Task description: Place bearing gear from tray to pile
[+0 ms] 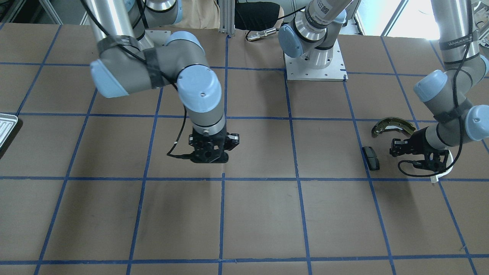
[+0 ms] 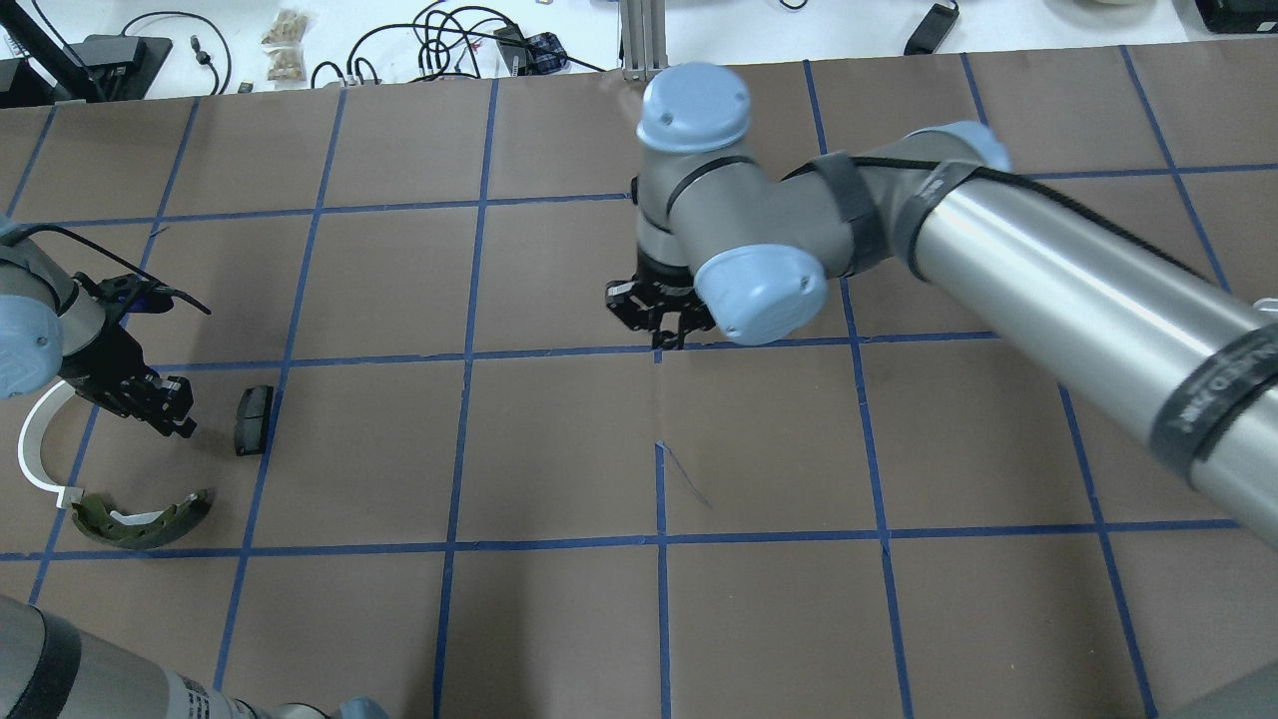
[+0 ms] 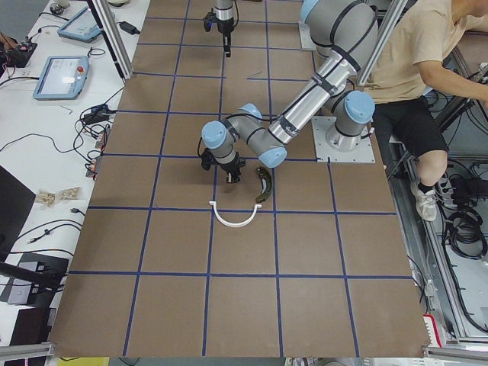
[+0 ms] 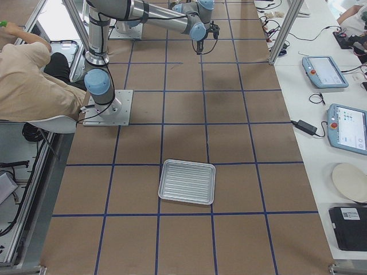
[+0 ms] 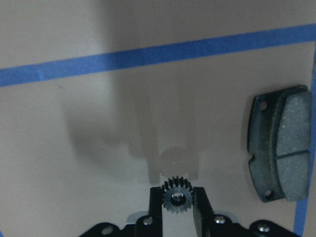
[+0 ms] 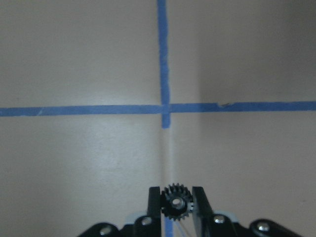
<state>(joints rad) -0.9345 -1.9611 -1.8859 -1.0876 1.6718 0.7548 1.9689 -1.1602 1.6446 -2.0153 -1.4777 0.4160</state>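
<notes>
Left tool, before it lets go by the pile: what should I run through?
1. Grip: ok. The gear sits between the fingers of the left tool.
2. Position: ok. The left tool is between the white arc and the brake pad, with the brake shoe close by.
3. Landing spot: ok. Bare table lies beyond the gear.
4. Pad clearance: ok. The brake pad lies apart, off to one side.
5. Right tool: ok. It is mid-table, far off, holding a second gear.
6. Height above the table: low.
</notes>
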